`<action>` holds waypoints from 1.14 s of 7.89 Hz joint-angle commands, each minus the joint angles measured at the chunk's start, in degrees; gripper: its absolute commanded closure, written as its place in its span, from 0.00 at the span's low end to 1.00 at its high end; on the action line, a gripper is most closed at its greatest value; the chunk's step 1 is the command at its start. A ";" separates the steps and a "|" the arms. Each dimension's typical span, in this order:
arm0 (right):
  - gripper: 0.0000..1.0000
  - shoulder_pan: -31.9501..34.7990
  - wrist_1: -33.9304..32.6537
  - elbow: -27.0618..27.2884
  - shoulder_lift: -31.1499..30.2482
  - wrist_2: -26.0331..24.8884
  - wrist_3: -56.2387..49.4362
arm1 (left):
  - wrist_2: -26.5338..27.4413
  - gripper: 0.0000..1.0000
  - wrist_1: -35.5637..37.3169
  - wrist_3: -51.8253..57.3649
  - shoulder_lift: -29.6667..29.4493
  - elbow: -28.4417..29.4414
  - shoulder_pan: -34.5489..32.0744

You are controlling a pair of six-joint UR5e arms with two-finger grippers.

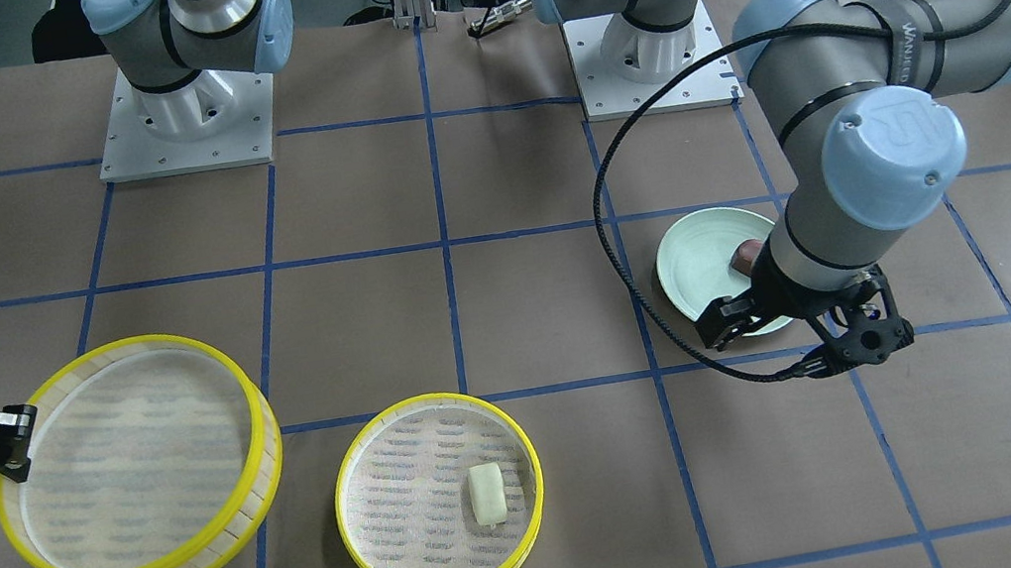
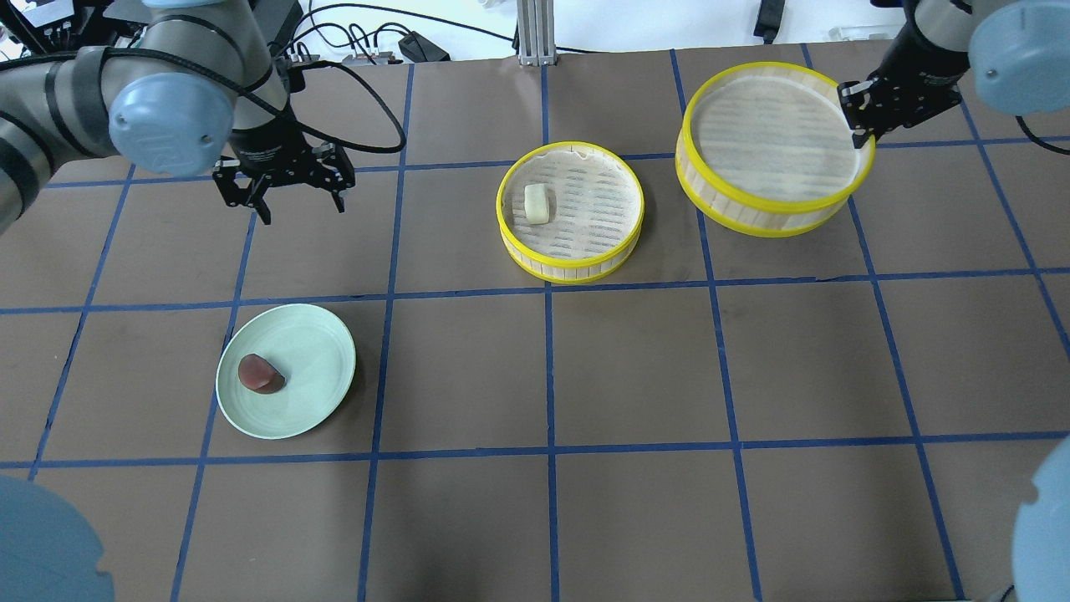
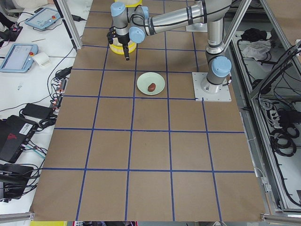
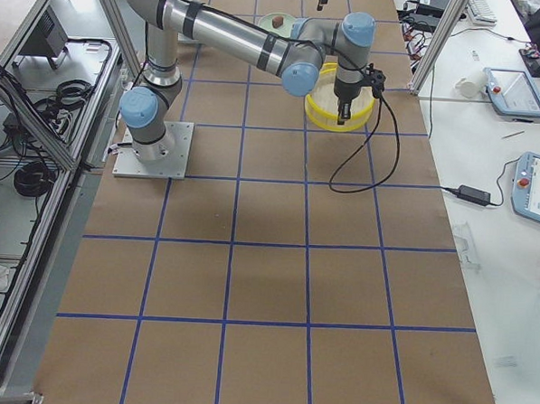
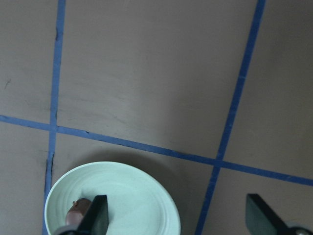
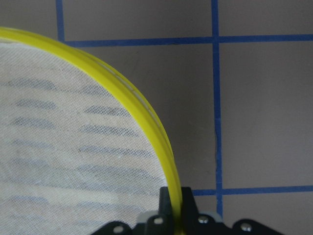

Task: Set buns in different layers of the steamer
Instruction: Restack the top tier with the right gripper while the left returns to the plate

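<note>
Cream bun (image 2: 537, 203) in first tray (image 2: 572, 267); brown bun (image 2: 261, 374) on plate (image 2: 313, 359).
Cream bun: smooth, oblong, lying on whitish mesh. First tray is round and shallow, with a yellow rim and pale slatted wood side. Brown bun: reddish dome, off-centre on the mint-green round plate. Second tray (image 2: 769, 219): same make, bare mesh, rim pinched by the right pincer (image 2: 861, 125). Left pincer (image 2: 303, 209) spread wide, holding nothing, above the brown, blue-gridded surface (image 2: 635, 368) near the plate.
</note>
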 commanded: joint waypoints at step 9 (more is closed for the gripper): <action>1.00 21.48 -11.08 0.64 9.72 -1.59 39.18 | 1.32 0.03 -2.85 -15.74 -2.84 -15.97 10.27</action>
